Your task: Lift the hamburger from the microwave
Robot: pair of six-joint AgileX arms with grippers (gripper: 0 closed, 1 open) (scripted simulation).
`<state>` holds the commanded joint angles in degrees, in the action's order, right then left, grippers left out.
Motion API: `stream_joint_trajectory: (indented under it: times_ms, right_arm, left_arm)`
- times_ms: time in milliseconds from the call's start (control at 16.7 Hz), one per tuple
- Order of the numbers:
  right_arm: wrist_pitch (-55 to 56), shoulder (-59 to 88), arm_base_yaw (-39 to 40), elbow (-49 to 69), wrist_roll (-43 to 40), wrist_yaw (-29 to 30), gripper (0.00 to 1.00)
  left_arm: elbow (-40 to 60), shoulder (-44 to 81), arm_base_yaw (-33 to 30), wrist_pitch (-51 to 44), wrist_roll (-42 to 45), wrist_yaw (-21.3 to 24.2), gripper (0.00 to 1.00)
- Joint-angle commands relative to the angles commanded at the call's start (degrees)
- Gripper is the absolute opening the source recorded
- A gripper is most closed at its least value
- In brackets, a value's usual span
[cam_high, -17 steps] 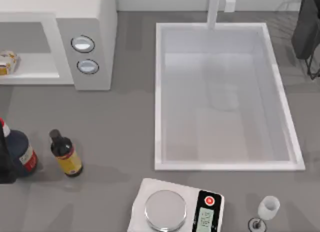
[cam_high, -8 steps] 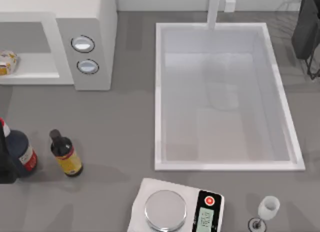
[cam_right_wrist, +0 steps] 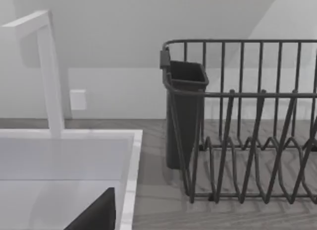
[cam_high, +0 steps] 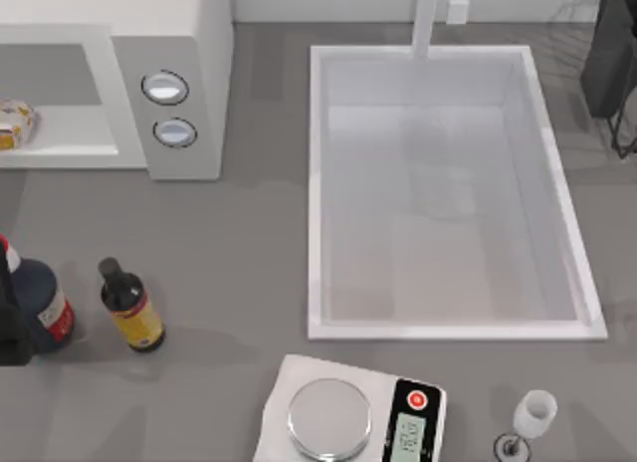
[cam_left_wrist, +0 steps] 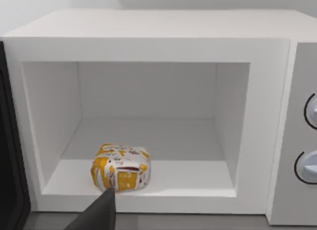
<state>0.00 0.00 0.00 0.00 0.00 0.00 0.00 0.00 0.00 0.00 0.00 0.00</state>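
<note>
**Nothing has shifted; the hamburger waits in the cavity**

The hamburger sits on the floor of the microwave, near the front lip of the white cavity and toward its door side, wrapped in pale paper with yellow-orange patches. From above it shows at the table's far left edge, exactly where it was a second ago; the scene has not changed over that second. I judge that I am lined up for the approach but not yet reaching. My left gripper shows one dark finger tip just in front of the opening, below the bun; I cannot tell whether my fingers are spread or pressed together. My right arm is parked by the sink and the dish rack.
</note>
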Motion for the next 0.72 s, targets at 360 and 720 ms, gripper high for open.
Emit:
stream_joint_trajectory:
  times_ms: [360, 720]
  right_arm:
    - [0.0, 0.0, 0.0, 0.0, 0.0, 0.0, 1.0]
    - [0.0, 0.0, 0.0, 0.0, 0.0, 0.0, 1.0]
  left_arm:
    - [0.0, 0.0, 0.0, 0.0, 0.0, 0.0, 1.0]
    - [4.73, 11.42, 0.82, 5.35, 1.21, -0.3, 1.0]
